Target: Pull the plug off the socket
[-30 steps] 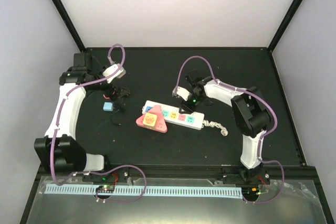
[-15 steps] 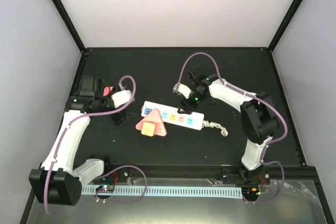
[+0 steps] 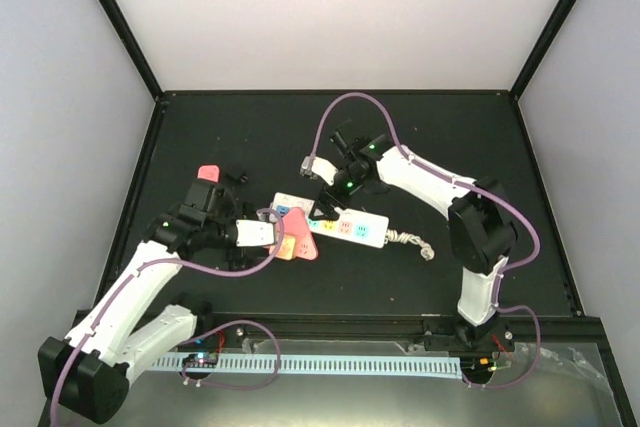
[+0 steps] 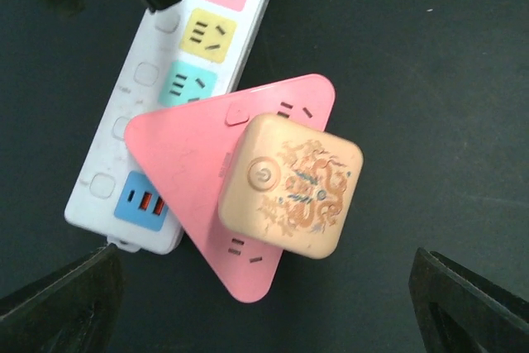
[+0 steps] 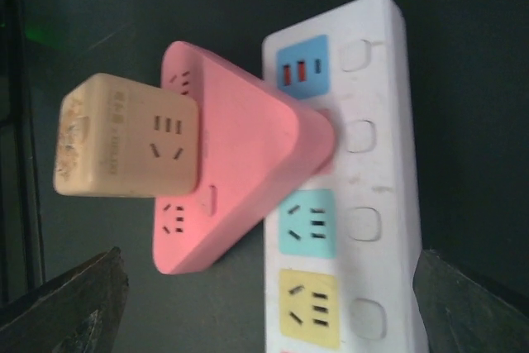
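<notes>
The socket lies flat in the middle of the black worktop. Its row of coloured faces looks up, and its coiled white cord is at the end nearer to my right arm. The pink triangular plug sits in the socket, between the blue face and the green face. Most of its body hangs over the long edge of the socket. A tan block with a round button mark is stuck on top of the plug.

My left pincer hovers over the plug and the tan block. Its fingers stand wide apart, and they touch nothing. My right pincer hangs above the socket, near the pink and yellow faces. Its fingers also are spread wide and hold nothing. In the left wrist view one dark finger of it shows over the edge of the socket.
</notes>
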